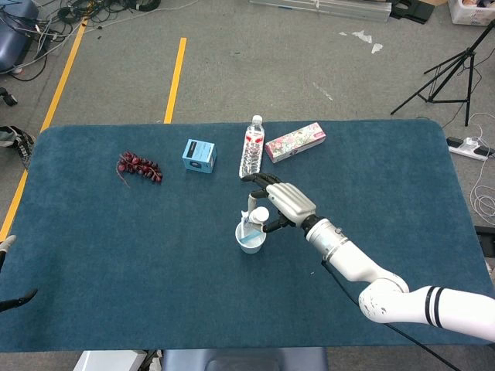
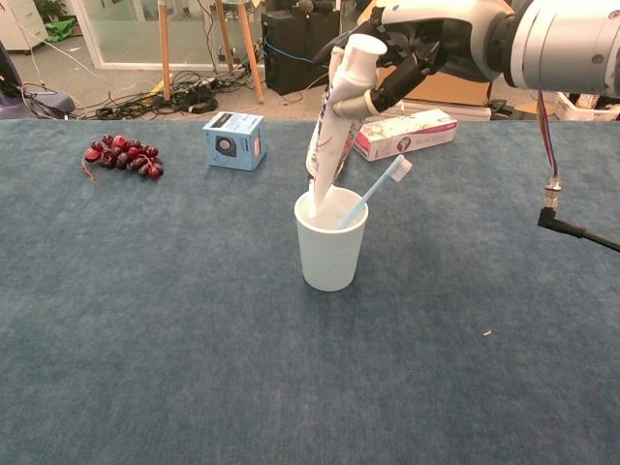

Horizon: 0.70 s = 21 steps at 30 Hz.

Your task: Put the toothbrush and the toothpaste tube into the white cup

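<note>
One right hand point(image 2: 412, 44) grips the toothpaste tube point(image 2: 334, 126) near its cap, the tube's lower end inside the white cup point(image 2: 330, 247). Leaning in that cup is the toothbrush point(image 2: 380, 189), bristles above the rim.

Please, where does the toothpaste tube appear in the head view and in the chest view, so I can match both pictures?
Head view: the toothpaste tube is near the centre, at the white cup's far rim, by the right hand.
Chest view: upper centre, leaning, cap up, its lower end inside the cup.
Shared landmark: the blue box, left of and beyond the cup.
</note>
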Each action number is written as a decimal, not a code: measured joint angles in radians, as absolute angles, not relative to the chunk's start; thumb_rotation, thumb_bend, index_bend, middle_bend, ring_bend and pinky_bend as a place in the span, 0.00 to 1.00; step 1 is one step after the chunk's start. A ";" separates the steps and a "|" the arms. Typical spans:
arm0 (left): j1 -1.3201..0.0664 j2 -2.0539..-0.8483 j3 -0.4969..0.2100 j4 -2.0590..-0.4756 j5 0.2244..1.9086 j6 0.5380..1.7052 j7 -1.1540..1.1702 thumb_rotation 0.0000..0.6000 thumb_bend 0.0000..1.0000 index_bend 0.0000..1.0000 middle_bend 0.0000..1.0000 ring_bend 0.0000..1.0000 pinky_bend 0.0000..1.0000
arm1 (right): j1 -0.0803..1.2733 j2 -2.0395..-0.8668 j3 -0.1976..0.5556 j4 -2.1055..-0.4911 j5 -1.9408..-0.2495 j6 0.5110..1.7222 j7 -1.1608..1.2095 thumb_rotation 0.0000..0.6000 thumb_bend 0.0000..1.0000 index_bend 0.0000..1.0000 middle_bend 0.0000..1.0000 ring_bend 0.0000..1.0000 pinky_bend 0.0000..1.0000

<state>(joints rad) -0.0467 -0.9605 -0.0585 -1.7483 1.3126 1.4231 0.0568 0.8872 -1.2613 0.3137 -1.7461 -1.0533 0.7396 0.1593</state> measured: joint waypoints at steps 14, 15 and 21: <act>-0.048 -0.963 -0.058 -1.747 1.312 1.419 0.063 1.00 0.00 0.09 0.17 0.07 0.21 | 0.880 -1.235 0.309 -1.764 -1.058 0.722 0.193 1.00 0.22 0.66 0.14 0.00 0.04; -0.049 -0.963 -0.058 -1.747 1.311 1.418 0.064 1.00 0.00 0.09 0.17 0.07 0.21 | 0.879 -1.231 0.309 -1.768 -1.061 0.723 0.196 1.00 0.22 0.66 0.14 0.00 0.04; -0.051 -0.967 -0.056 -1.746 1.311 1.414 0.071 1.00 0.00 0.09 0.17 0.07 0.21 | 0.869 -1.209 0.307 -1.789 -1.074 0.723 0.208 1.00 0.22 0.66 0.14 0.00 0.04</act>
<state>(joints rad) -0.0512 -0.9673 -0.0562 -1.7461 1.3109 1.4143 0.0707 0.8690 -1.2087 0.3070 -1.7893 -1.0737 0.7232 0.2083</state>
